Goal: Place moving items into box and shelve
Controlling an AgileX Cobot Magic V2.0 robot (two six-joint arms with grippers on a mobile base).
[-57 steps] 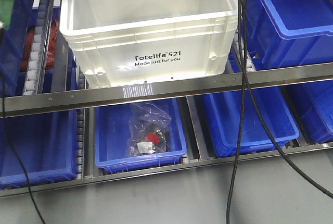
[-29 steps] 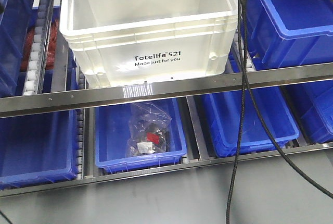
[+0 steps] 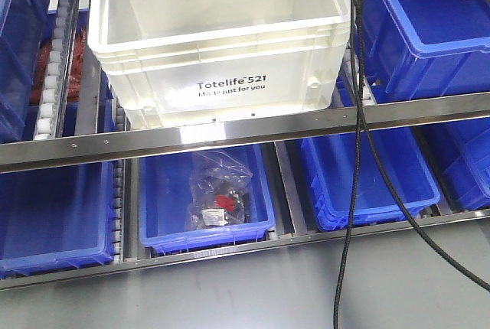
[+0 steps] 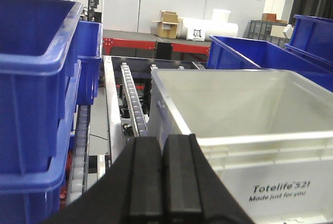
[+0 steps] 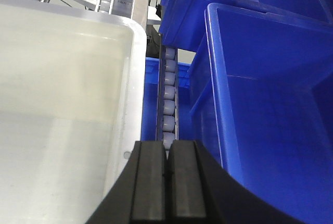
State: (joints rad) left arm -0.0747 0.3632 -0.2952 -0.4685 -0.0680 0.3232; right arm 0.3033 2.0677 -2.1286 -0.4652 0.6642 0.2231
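1. Box (image 3: 218, 46) sits on the upper shelf level, its front wall with the black "Totelife 521" print just behind the steel rail (image 3: 245, 131); blue bins (image 3: 429, 23) stand on both sides and in the row below.
2. Toys cannot be seen: the visible part of the box's inside looks bare in every view, though the floor near the front wall is hidden, so I cannot tell whether they are in it.
3. Judged from this, the step in hand is shelving: seating the box back along the roller track (image 5: 169, 99). To do it well, push squarely on both sides of the front rim so the box runs straight and does not jam against the neighbouring bins.
4. Keep the black cables (image 3: 354, 191) hanging across the front clear of the rail while pushing.
5. Left gripper (image 4: 162, 182) is clenched, pads together with nothing between them; it sits level, near the box's left front corner, looking along the rim.
6. Right gripper (image 5: 166, 182) is likewise clenched on nothing, held over the gap between the box's right wall and the next bin.
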